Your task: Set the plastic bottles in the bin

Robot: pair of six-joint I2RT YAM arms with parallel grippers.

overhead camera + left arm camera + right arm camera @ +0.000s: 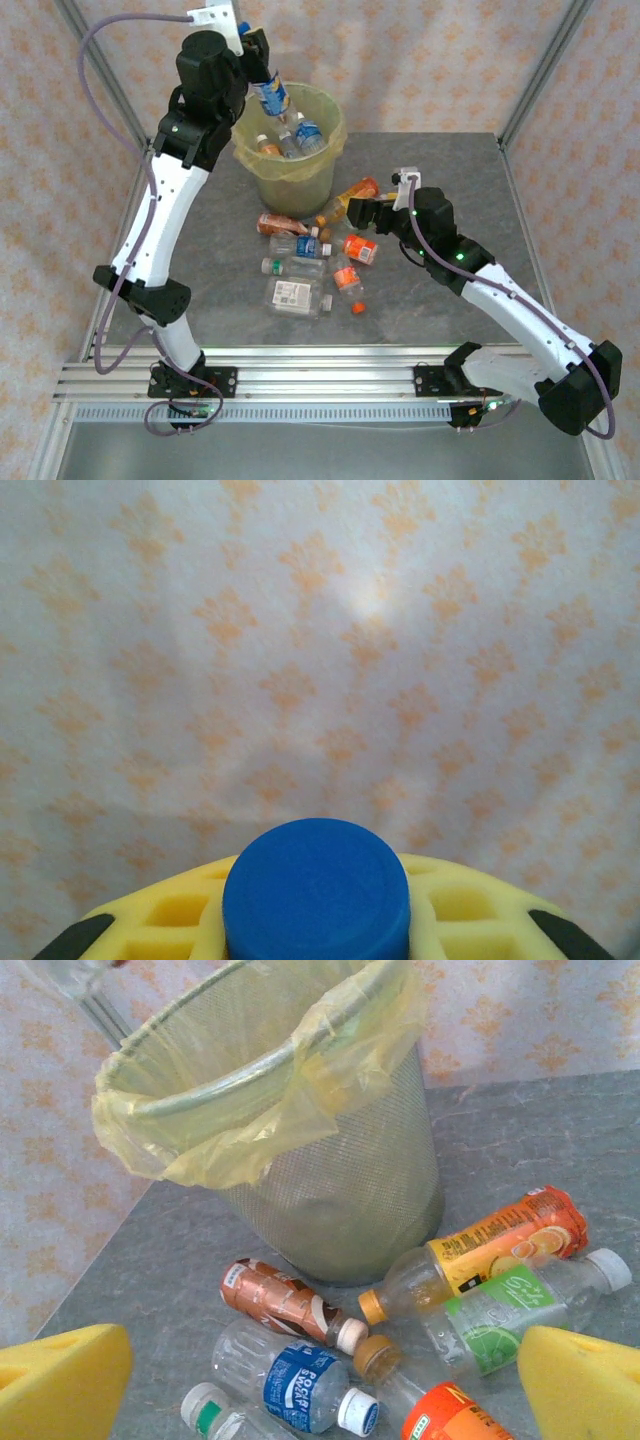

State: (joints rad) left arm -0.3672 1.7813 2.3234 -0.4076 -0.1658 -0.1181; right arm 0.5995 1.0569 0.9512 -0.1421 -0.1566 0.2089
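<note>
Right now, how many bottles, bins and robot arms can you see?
Plastic bottles: 12 (8 on the table, 3 showing in the bin, 1 in the left gripper)
Bin: 1
Robot arms: 2
Total: 15

Perhaps eight bottles [500,1245] beside bin [340,1200]

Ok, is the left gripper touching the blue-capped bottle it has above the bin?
Touching. The left wrist view shows the blue-capped bottle clamped between the yellow pads of the left gripper.
</note>
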